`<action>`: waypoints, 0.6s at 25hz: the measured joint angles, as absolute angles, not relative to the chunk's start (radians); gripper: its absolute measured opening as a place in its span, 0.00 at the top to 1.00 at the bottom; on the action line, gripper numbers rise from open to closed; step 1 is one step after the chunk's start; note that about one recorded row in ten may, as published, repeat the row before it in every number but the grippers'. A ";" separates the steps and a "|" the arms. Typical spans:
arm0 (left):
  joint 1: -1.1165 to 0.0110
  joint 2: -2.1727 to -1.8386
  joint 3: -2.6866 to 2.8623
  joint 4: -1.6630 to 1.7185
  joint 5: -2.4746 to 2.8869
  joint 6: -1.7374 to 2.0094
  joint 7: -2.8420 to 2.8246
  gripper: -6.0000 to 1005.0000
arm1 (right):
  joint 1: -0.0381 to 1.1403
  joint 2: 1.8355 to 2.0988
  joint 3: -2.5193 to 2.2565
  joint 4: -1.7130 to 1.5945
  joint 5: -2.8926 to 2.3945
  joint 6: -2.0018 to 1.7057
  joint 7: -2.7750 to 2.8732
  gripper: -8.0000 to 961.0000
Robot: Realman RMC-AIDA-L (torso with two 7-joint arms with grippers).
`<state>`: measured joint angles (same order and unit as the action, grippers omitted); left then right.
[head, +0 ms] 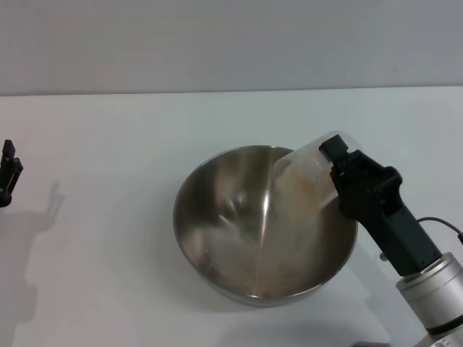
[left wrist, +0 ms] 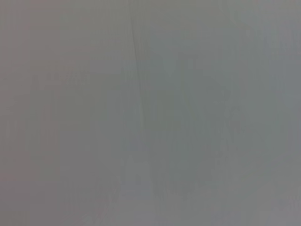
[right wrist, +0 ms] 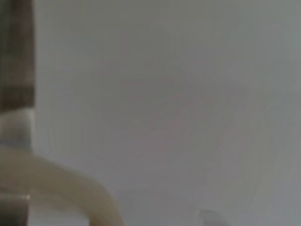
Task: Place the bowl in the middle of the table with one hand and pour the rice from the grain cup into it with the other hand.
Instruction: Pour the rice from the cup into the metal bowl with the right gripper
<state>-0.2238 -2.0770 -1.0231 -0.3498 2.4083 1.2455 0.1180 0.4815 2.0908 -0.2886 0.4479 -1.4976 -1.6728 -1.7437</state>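
The steel bowl (head: 239, 217) sits on the white table (head: 108, 144) near its middle. My right gripper (head: 334, 170) is shut on the clear grain cup (head: 304, 181) and holds it tipped steeply over the bowl's right side, mouth down toward the inside. Rice (head: 298, 189) shows as a pale beige mass inside the cup, and a thin stream (head: 264, 231) seems to fall into the bowl. The right wrist view shows a pale curved edge (right wrist: 70, 188), likely the cup's rim. My left gripper (head: 9, 173) is at the far left edge, away from the bowl.
The table's far edge meets a grey wall (head: 231, 43). The left wrist view shows only a blank grey surface.
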 joint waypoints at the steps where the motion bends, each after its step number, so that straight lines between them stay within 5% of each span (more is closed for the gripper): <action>1: -0.224 -2.077 -1.023 -0.350 2.408 1.246 0.118 0.17 | 0.482 2.091 -0.288 0.448 -1.498 -1.666 -1.768 0.98; 15: -0.219 -2.077 -1.023 -0.350 2.408 1.246 0.118 0.17 | 0.489 2.092 -0.287 0.463 -1.499 -1.634 -1.938 0.98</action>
<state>-0.2194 -2.0769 -1.0232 -0.3497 2.4084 1.2456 0.1180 0.4885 2.0919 -0.2867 0.4630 -1.4992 -1.6342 -1.9380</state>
